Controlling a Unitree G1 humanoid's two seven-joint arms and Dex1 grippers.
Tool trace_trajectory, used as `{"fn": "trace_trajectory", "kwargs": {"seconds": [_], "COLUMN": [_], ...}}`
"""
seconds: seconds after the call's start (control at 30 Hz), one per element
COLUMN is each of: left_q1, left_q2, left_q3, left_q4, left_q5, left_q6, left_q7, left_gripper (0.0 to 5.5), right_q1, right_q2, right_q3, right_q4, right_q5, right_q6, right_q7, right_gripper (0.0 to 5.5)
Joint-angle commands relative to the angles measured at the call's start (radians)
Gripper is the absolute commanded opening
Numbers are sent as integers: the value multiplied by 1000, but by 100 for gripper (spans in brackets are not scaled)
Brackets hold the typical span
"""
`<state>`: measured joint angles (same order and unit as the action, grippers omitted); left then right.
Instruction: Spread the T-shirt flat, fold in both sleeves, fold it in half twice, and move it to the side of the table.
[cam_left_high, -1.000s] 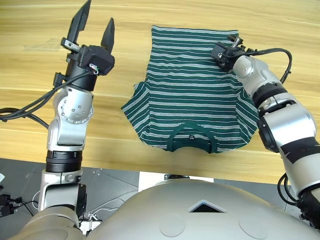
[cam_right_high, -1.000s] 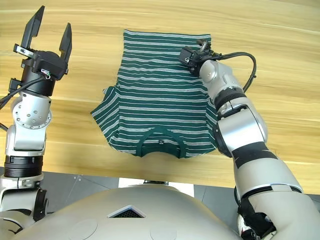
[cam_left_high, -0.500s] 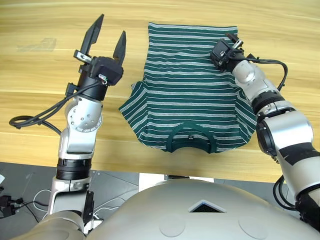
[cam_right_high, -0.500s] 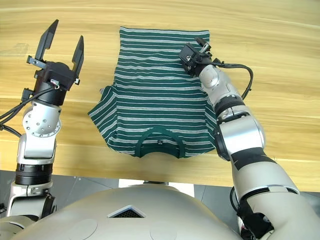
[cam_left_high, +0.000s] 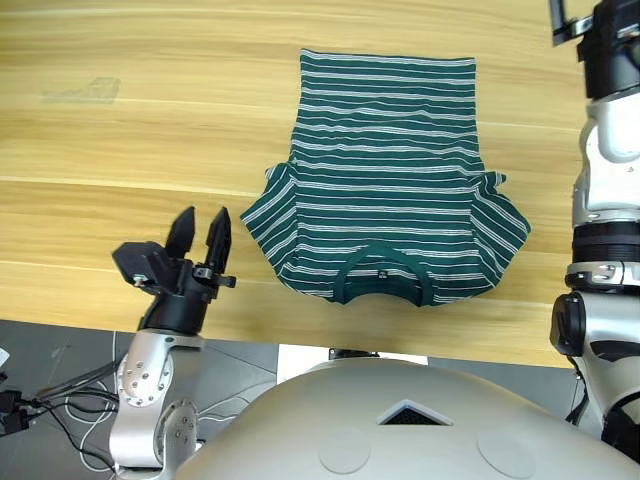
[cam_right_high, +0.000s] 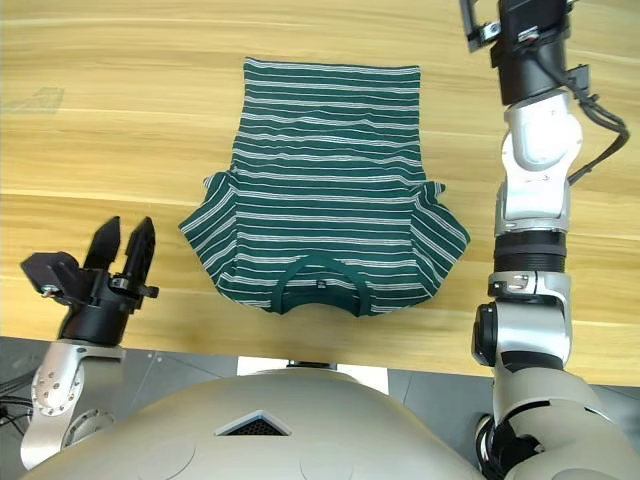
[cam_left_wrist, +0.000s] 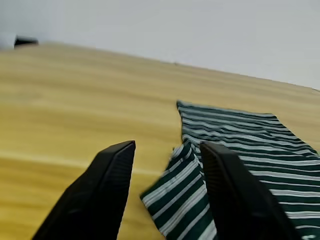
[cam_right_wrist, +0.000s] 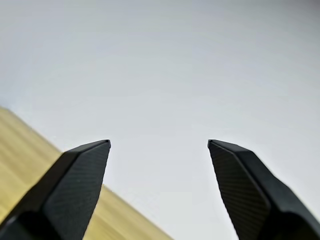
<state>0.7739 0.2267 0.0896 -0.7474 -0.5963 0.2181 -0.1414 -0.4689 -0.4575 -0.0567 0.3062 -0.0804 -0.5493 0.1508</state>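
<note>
The T-shirt (cam_left_high: 385, 180) is laid on the bench (cam_left_high: 120, 150), collar nearest and sleeves seemingly bunched, with the left pincer (cam_left_high: 203, 226) held open and empty at its near left and the right pincer (cam_right_wrist: 159, 144) raised open far right.

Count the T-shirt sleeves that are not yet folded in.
2. The left sleeve juts from the T-shirt on the robot's left, the right sleeve on its right. Neither is folded in.

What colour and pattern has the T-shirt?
Dark green T-shirt with thin white stripes, best in the left eye view.
</note>
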Motion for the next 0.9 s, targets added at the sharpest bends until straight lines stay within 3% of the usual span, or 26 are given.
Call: {"fn": "trace_trajectory", "kwargs": {"seconds": [0.03,0.3,0.7,0.9], "left_q1": [-28,-177,-260,-267], "left_q2": [-75,-141,-155,-145], "left_q3": [-7,31,29,20], "left_q4": [89,375,505,521], "left_q5": [-132,-61,33,57], "left_q6": [119,163,153,153], "left_q7": [68,135,83,42], "left_gripper": [240,240,240,141], "right_q1": [34,94,103,98], "right_q2": [-1,0,-5,-5], "right_q3": [-13,-32,-35,-31], "right_q4": [-100,-239,-222,-205], "right_q5": [-4,-28,-34,-36], "right_q6": [65,113,129,133], "right_q7": [6,0,6,8], "right_gripper": [363,363,363,363]}}
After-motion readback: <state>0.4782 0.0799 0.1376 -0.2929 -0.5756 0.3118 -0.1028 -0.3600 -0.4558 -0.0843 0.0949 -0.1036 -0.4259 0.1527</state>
